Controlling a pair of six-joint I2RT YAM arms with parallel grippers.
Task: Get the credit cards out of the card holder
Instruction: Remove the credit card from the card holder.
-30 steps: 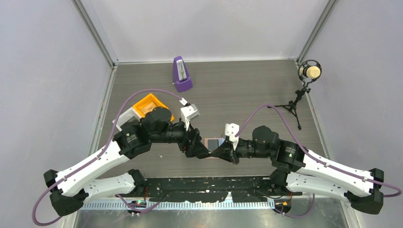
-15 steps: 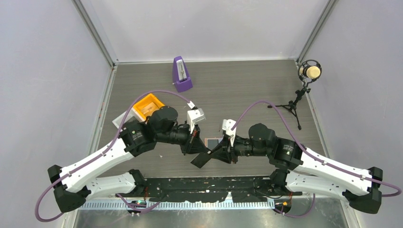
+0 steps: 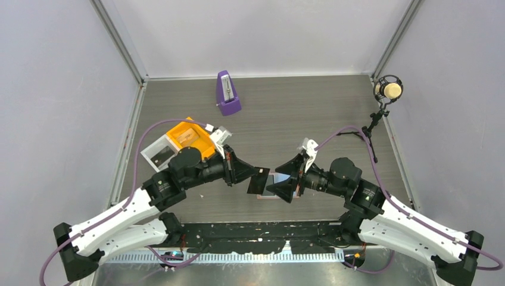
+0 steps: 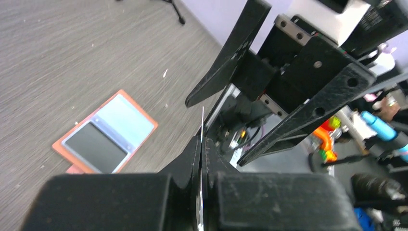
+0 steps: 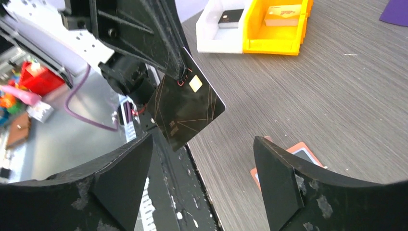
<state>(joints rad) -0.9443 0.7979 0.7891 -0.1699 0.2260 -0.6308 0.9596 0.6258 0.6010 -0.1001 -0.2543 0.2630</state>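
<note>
Grey wood-grain table (image 3: 309, 119), pale lilac walls (image 3: 59, 89) on left, far and right sides, metal posts in the far corners. Black base plate and metal rail run along the near edge.

Purple metronome (image 3: 227, 93) far centre. Mic on tripod (image 3: 390, 90) in the far right corner, close to the wall. Orange bin (image 5: 269, 45) and white bin (image 5: 216, 41) touch side by side at left, both with small items inside.

Holder (image 4: 126, 117) lies open and flat at near centre, under the gap between the two tools, with one dark card (image 4: 94, 146) in its pocket.

Left gripper (image 3: 253, 176) is clamped tight on the corner of a second card (image 5: 190, 113), held in the air, off the table. Right gripper (image 3: 284, 179) faces it with fingers spread wide, holding nothing, tips just beside the card.

Most bare tabletop is the far right stretch between metronome and mic. The left side is tight by the bins.
</note>
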